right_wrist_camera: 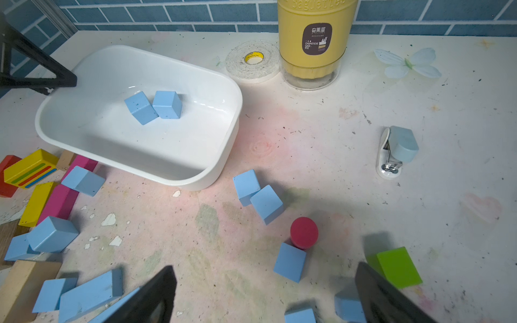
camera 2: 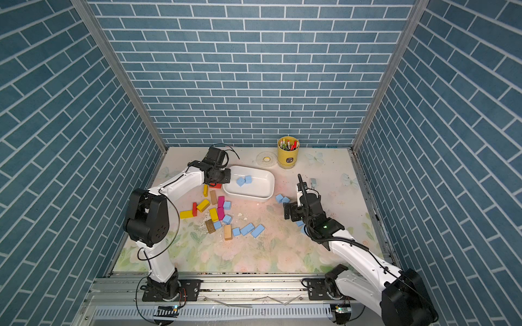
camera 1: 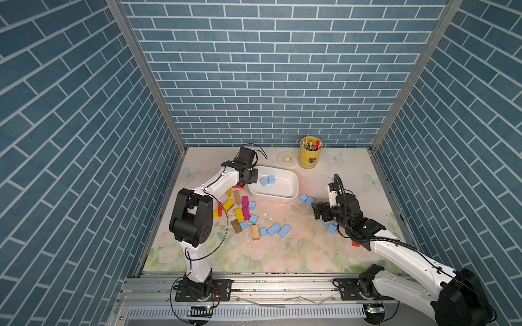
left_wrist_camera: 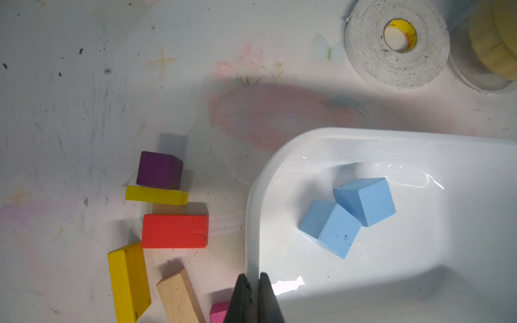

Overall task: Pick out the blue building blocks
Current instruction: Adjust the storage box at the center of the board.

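Two blue building blocks [left_wrist_camera: 330, 226] [right_wrist_camera: 167, 105] lie together inside the white tub [camera 1: 282, 194]. My left gripper [left_wrist_camera: 253, 276] [camera 1: 252, 176] is shut on the tub's rim [left_wrist_camera: 363, 132] at its left end. Two more blue blocks [camera 1: 306, 199] [right_wrist_camera: 265, 204] touch each other on the table by the tub's right corner. Several others lie in front of the tub [camera 1: 274, 229] among coloured blocks. My right gripper [right_wrist_camera: 265, 268] [camera 1: 317, 210] hangs open above the table. One blue block [right_wrist_camera: 289, 261] lies under the gap between its fingers, and others [right_wrist_camera: 348, 307] sit close to its fingertips.
A red cylinder [right_wrist_camera: 304, 232] touches the blue block under the right gripper, and a green block [right_wrist_camera: 397, 267] lies beside it. Yellow, magenta, red and wooden blocks [camera 1: 240, 209] crowd the tub's left side. A tape roll [camera 1: 286, 159], yellow chopstick holder [camera 1: 310, 152] and stapler [right_wrist_camera: 397, 151] stand behind.
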`<action>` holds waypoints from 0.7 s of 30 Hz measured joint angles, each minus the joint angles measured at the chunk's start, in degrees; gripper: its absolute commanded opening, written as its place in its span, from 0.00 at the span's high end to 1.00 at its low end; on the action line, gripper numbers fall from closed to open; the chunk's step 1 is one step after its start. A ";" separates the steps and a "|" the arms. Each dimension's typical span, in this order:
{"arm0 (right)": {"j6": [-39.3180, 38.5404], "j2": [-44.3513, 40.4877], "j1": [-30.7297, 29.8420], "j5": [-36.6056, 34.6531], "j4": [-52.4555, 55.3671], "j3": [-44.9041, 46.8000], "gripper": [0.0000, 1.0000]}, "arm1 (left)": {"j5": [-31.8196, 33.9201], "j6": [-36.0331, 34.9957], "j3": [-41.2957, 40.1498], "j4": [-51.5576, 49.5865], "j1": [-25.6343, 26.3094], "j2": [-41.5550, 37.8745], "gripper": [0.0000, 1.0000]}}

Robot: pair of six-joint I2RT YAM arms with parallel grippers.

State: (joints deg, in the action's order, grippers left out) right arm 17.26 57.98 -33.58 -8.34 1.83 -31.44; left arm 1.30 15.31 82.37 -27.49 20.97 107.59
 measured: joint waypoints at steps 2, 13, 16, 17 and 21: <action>0.50 -0.09 0.00 -0.39 0.00 0.00 0.01 | -0.31 0.79 -1.09 0.48 0.00 0.00 0.86; 3.04 -0.70 0.24 -3.96 -0.11 0.11 0.01 | -1.66 3.58 -3.43 2.82 0.00 -1.62 0.53; 3.80 -0.72 0.52 -4.61 0.00 0.17 0.01 | -1.97 3.61 -4.79 2.32 0.00 -6.60 0.47; 3.91 -0.76 0.57 -4.66 -0.02 0.17 0.01 | -2.12 3.58 -5.35 2.34 0.00 -8.68 0.44; 3.96 -0.81 0.72 -4.48 0.13 0.17 0.03 | -2.82 3.65 -8.44 1.62 -0.02 -21.00 0.32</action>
State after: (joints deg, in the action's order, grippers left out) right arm 21.21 57.17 -32.86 -12.82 1.96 -31.27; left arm -1.52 18.96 73.93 -25.87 20.95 86.59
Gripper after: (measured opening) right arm 0.977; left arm 0.641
